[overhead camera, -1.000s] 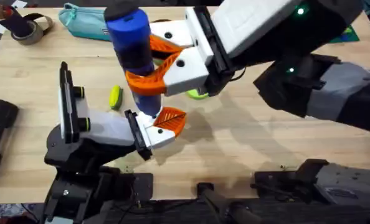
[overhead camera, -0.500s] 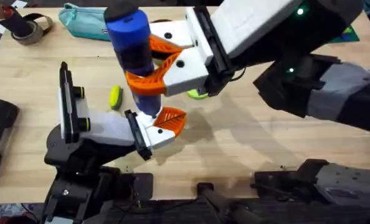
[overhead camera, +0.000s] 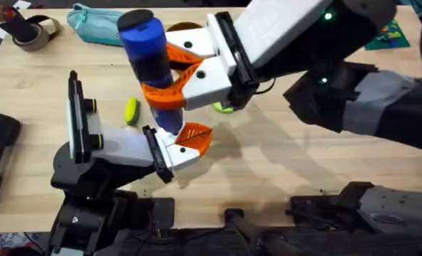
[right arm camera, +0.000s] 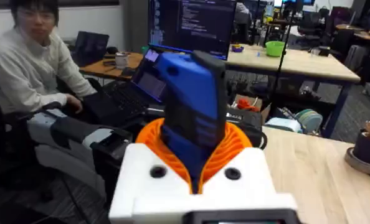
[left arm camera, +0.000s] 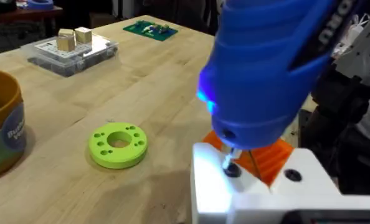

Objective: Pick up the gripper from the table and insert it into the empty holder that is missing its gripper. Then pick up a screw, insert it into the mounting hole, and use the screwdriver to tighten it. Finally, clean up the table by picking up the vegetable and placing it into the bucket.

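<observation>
Screwdriver (overhead camera: pixel 149 53): thick glossy bright-blue cyl. w/ black top cap, darker ribbed mid band, narrow pale tip; stands about upright, leaning a bit, above the holder (overhead camera: pixel 172 153). Right gripper (overhead camera: pixel 170 75), white blocky body w/ orange ribbed pads (overhead camera: pixel 161 95), is clamped round the handle's mid section; right arm reaches in from upper right across the table (overhead camera: pixel 282 163), large & dark near the camera. In right wrist view the blue handle (right arm camera: pixel 191 118) sits wedged betw. the orange pads (right arm camera: pixel 235 146). Left wrist view: tip (left arm camera: pixel 230 163) pressed down on a small dark screw head in the white holder block (left arm camera: pixel 260 193), blue glow at the handle's lower edge. Orange wedge finger w/ leaf-like ribs, the gripper (overhead camera: pixel 195 136), is seated in the holder, sticking out to the right of the tip. Left arm lies low, angled from lower left toward centre, lime knobs on its black bracket; its own fingers are shut. Bucket (left arm camera: pixel 1 124), round orange-brown cup w/ paler rim, stands on the light wood-grain top; flat lime-green disc (left arm camera: pixel 118 144) w/ holes lies near it. Small yellow-green veg. (overhead camera: pixel 131 110) lies left of the screwdriver, apart from it.
</observation>
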Robot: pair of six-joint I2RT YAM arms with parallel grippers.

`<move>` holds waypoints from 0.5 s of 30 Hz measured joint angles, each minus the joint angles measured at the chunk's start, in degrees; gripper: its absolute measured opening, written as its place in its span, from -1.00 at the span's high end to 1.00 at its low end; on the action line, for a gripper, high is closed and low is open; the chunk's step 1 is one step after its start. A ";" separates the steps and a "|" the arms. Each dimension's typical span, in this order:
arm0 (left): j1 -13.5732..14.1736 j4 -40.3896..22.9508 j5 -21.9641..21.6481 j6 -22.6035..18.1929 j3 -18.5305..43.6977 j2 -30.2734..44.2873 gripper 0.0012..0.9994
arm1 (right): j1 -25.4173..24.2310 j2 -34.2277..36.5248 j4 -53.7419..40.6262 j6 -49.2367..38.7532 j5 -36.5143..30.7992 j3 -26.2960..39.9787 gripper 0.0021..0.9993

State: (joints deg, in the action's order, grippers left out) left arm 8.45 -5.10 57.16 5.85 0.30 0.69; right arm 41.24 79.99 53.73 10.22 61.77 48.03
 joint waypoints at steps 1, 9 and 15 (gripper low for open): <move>0.00 0.00 -0.01 0.00 0.00 0.01 0.98 | 0.02 0.15 0.24 0.00 -0.04 0.00 0.94; 0.00 0.02 0.00 -0.04 0.00 0.00 0.98 | 0.28 0.39 0.18 -0.17 0.03 -0.02 0.93; 0.00 0.02 0.00 -0.04 0.00 0.00 0.98 | 0.28 0.39 0.84 0.26 0.06 -0.03 0.93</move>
State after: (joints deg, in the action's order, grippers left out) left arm 8.45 -5.08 57.17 5.80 0.30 0.69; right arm 41.52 80.38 54.56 10.48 61.83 48.00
